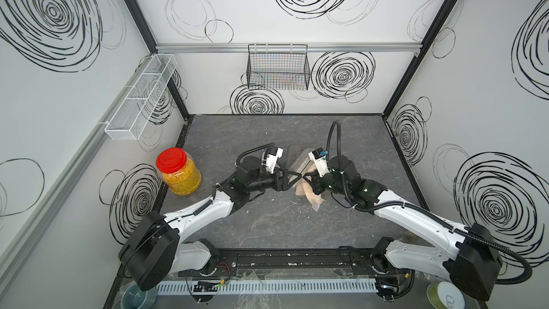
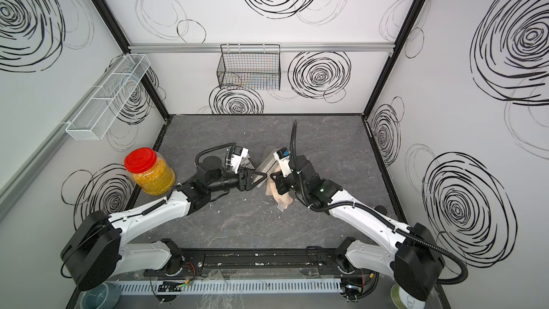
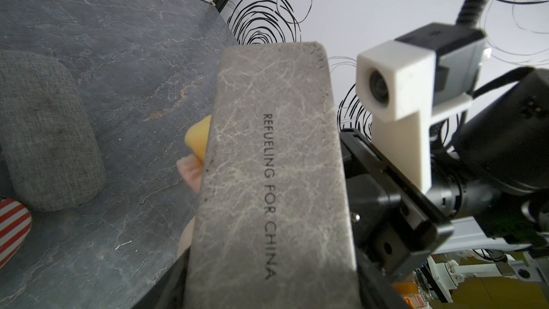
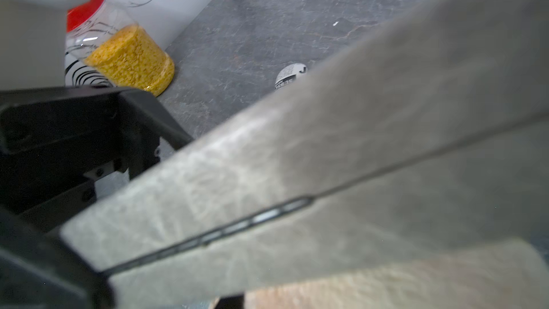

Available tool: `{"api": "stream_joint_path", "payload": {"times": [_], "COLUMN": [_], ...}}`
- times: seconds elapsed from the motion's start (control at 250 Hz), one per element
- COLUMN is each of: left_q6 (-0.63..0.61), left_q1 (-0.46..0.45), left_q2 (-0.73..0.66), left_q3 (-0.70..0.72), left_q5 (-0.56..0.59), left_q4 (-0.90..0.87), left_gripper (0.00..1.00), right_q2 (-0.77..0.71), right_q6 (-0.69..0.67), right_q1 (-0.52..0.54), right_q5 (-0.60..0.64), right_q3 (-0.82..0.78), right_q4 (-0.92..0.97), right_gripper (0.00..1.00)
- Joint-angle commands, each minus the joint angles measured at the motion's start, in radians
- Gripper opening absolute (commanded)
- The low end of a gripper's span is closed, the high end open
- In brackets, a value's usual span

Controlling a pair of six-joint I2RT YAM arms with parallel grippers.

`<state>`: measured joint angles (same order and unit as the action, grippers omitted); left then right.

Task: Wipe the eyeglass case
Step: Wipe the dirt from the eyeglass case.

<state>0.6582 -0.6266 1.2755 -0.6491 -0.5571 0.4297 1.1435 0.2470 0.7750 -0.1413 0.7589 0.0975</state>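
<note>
**Item 1. Wire shelf** [image 1: 139, 99]: white mesh, hung on the left wall, takes no part in the work.

**Item 2. Jar** [image 1: 179, 175]: red lid, yellow grains, upright at the left edge of the table [image 1: 267, 227], well apart from the work.

**Item 3. Left gripper** [image 1: 292, 178]: jaws clamped on one end of the eyeglass case.

**Item 4. Eyeglass case** [image 1: 301, 162]: grey, marbled, closed, with lettering on one face. It is held off the table near its middle, tilted, with the free end towards the back wall.

**Item 5. Fabric pouch** [image 1: 292, 153]: grey, lying flat on the table just behind the held case.

**Item 6. Cloth** [image 1: 310, 196]: pinkish, seemingly against the case's under face. Its tail hangs down, and whether it touches the table cannot be told.

**Item 7. Right gripper** [image 1: 306, 177]: jaws clenched on the cloth, tips just beside the left gripper's.

**Hazards, as judged:**
- The case is gripped at one end only. Wiping pressure along its free length may lever it round in the jaws or pull it out, dropping it onto the pouch or table.
- The cloth seems pinched by a small fold. Drag against the case could tug it loose.
- The two grippers nearly meet, so a stroke towards the held end risks a knock between them.
- The wrist views show mostly case, so a slipping cloth could go unnoticed.
</note>
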Motion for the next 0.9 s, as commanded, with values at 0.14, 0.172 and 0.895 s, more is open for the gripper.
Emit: {"api": "stream_joint_path", "payload": {"times": [0.14, 0.172, 0.895], "left_q6": [0.009, 0.007, -0.02], "left_q1": [-0.013, -0.015, -0.015], "left_q2": [-0.003, -0.007, -0.013], "left_q3": [-0.03, -0.029, -0.052], "left_q5": [-0.02, -0.018, -0.013], "left_q4": [0.077, 0.072, 0.021], "left_gripper": [0.59, 0.59, 0.59], "right_q2": [-0.022, -0.018, 0.02], "right_q6": [0.008, 0.014, -0.045], "right_q1": [-0.018, -0.037, -0.017], "right_q5": [0.113, 0.116, 0.204], "right_q3": [0.003, 0.013, 0.082], "right_q4": [-0.049, -0.035, 0.021], "right_gripper": [0.17, 0.17, 0.16]}}
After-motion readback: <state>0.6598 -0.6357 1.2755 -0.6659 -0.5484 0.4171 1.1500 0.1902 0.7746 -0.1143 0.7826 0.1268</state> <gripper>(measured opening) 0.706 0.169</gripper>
